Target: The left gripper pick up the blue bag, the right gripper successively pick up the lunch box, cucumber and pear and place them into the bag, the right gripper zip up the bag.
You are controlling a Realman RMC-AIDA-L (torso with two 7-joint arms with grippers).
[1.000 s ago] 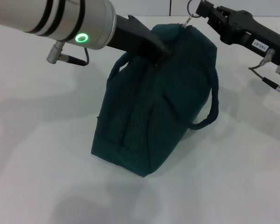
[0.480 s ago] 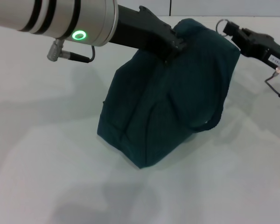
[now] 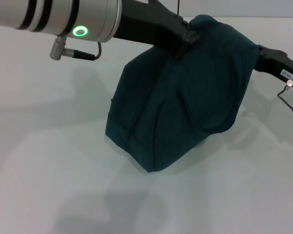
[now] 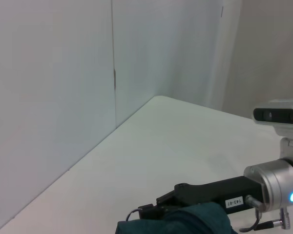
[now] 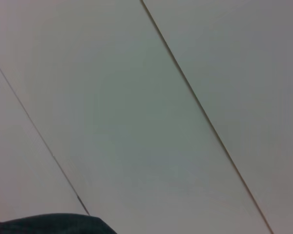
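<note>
The blue bag (image 3: 185, 92) is seen near the middle of the head view, standing on the white table (image 3: 49, 161). It is tilted, so that its top leans toward the far right while its lower corner rests on the table toward the near side. The top of the bag is seen closed, and nothing of its inside is shown. The fabric is folded and creased along the front.

The left gripper (image 3: 184, 40) is placed at the upper far edge of the bag, where its dark fingers are pressed against the fabric. A fold at the top of the bag appears to be clenched by it. The silver forearm with a green ring light (image 3: 79, 31) is stretched from the upper left corner toward the bag.

The right gripper (image 3: 258, 54) is found at the right side of the bag, at the height of its top. Its tips are hidden behind the bag, so it cannot be told whether something is grasped by them or whether they are released. In the left wrist view the same black gripper (image 4: 154, 210) is seen lying against the top of the bag (image 4: 180, 222), but the fingertips are not shown clearly there either.

In the right wrist view only a small dark part of the bag (image 5: 49, 224) is shown, below a pale wall.
</note>
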